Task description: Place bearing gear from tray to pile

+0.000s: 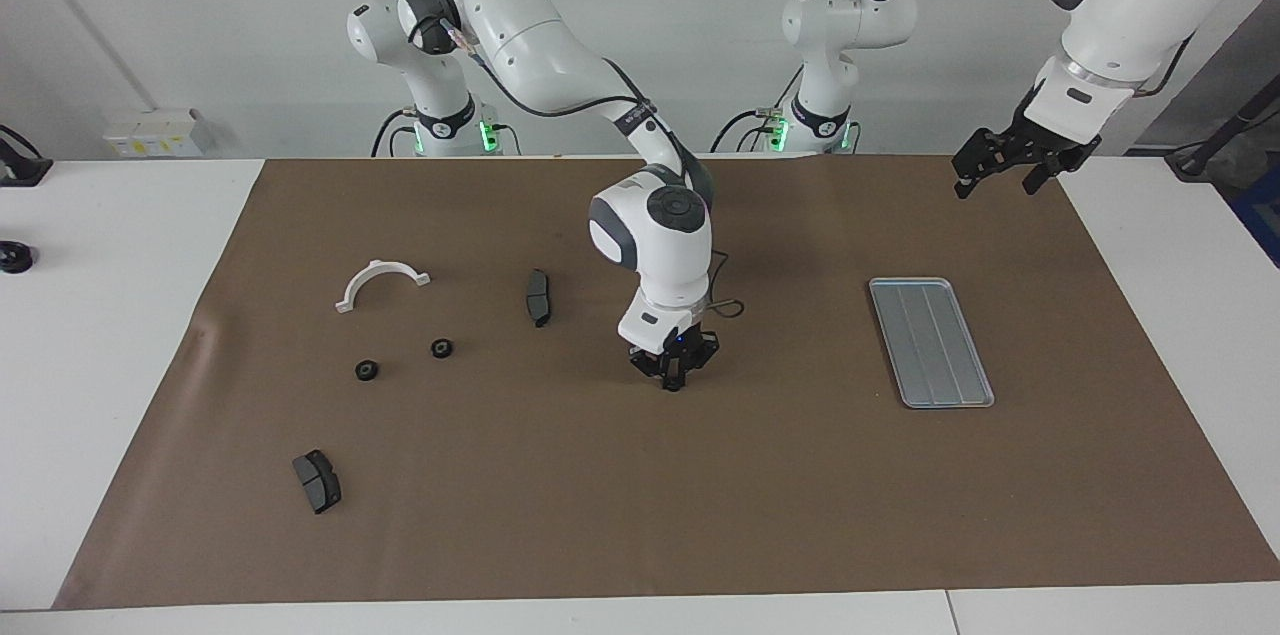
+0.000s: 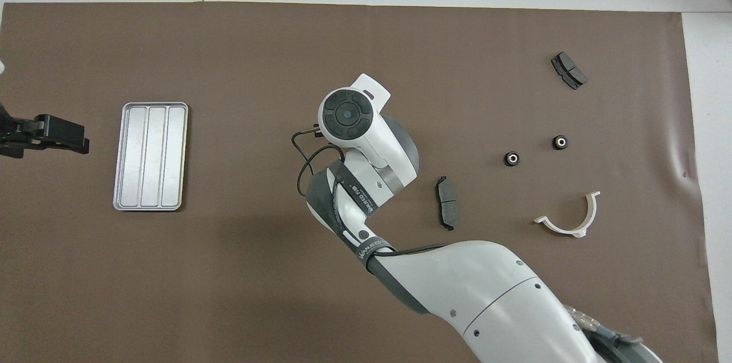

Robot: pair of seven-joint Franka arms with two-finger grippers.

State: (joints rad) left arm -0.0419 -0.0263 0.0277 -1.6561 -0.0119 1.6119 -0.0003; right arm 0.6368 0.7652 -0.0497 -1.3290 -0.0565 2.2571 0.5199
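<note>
My right gripper [image 1: 675, 381] is down at the mat in the middle of the table, between the tray and the pile. Its fingers are shut on a small black bearing gear [image 1: 675, 385], barely visible at the fingertips. From overhead the arm's own wrist hides both. The silver ridged tray [image 1: 930, 340] [image 2: 150, 155] lies empty toward the left arm's end. In the pile are two more bearing gears [image 1: 367, 370] [image 1: 441, 348], a white half-ring bracket [image 1: 380, 280] and two dark brake pads [image 1: 538, 296] [image 1: 317, 480]. My left gripper [image 1: 1000, 170] [image 2: 80, 141] hangs open and empty in the air beside the tray.
A brown mat [image 1: 640, 515] covers most of the white table. The right arm's forearm stretches low over the mat from its base toward the middle. A loose cable loops at the right wrist [image 1: 735, 307].
</note>
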